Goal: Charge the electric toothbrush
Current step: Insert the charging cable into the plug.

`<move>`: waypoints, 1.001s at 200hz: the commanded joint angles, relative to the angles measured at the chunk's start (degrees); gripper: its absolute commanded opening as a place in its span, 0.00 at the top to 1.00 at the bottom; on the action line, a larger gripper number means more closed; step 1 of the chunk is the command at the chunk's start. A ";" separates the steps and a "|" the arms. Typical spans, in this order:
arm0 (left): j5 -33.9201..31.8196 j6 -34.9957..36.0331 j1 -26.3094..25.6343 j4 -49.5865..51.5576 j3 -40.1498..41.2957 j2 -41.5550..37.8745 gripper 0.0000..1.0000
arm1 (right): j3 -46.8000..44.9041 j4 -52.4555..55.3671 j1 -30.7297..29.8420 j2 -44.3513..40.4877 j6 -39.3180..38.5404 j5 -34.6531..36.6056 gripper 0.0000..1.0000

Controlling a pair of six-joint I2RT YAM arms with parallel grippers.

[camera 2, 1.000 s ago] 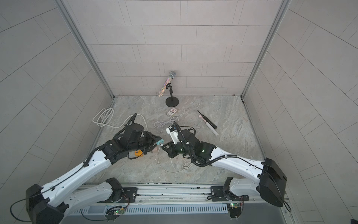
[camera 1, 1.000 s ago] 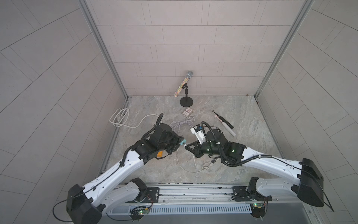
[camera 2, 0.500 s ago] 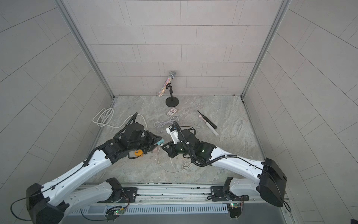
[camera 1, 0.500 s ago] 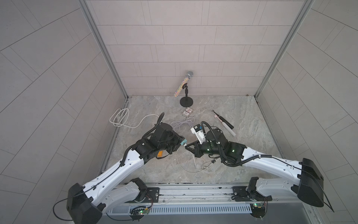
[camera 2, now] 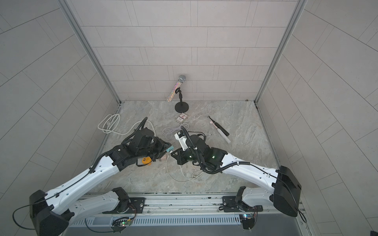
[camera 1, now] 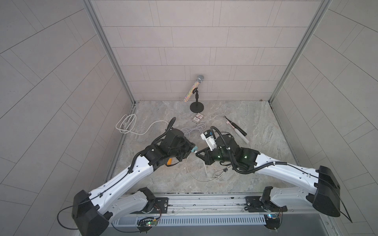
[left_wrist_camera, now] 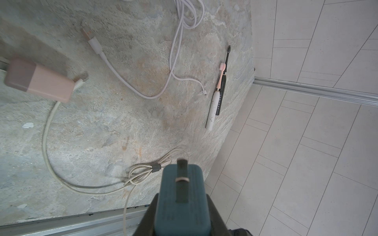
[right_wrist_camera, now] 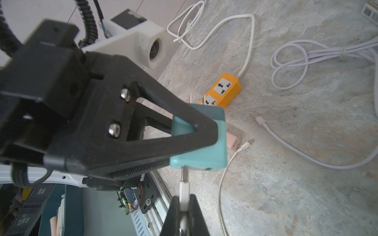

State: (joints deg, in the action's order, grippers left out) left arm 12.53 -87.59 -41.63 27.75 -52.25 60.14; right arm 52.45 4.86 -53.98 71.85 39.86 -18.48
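- My right gripper (right_wrist_camera: 184, 201) sat at the bottom centre of its own wrist view, its fingers pressed together on a white USB plug (right_wrist_camera: 184, 189).
- The plug's metal tip met the underside of the teal adapter (right_wrist_camera: 204, 141). I could not tell how far in it had gone.
- My left gripper (right_wrist_camera: 190, 147) filled the left half of that view, black fingers clamped on the teal adapter from two sides. The adapter's prongs stuck out of its far end.
- In both top views the two grippers stood nose to nose at the centre of the frame, raised above the table (camera 1: 266, 126).
- Just past the adapter, at upper centre of the right wrist view, the orange power strip (right_wrist_camera: 223, 92) lay flat with its sockets facing up.
- A pink adapter (right_wrist_camera: 233, 141) lay on the stone, half hidden behind the teal one, with the plug end of a cream cable (right_wrist_camera: 219, 194) just beside it.
- A lilac cable (right_wrist_camera: 306, 59) lay looped at the upper right of that view.
- The white toothbrush (camera 1: 242, 137) and the black toothbrush (camera 1: 240, 130) lay side by side on the table, right of centre in a top view. Their heads pointed to the upper left, and they were well apart from both grippers.
- At the back wall, upper centre, stood a microphone (camera 1: 193, 91) on its stand, with a card box (camera 1: 198, 118) near its base.
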 commanded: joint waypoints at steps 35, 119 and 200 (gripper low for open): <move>7.73 -2.72 -5.35 -3.42 -3.71 1.12 1.00 | 1.21 -9.80 0.29 1.32 -0.85 5.40 1.00; 17.45 3.72 -6.01 2.73 -9.30 6.10 1.00 | 6.00 -4.75 2.37 2.48 -9.88 2.21 1.00; 15.86 2.58 -9.43 0.69 -10.81 6.91 1.00 | 5.65 -11.36 0.64 4.93 -5.89 8.89 1.00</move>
State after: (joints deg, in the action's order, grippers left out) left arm 9.10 -83.24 -43.22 34.17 -61.45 66.96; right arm 56.05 7.92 -52.88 73.49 34.83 -17.06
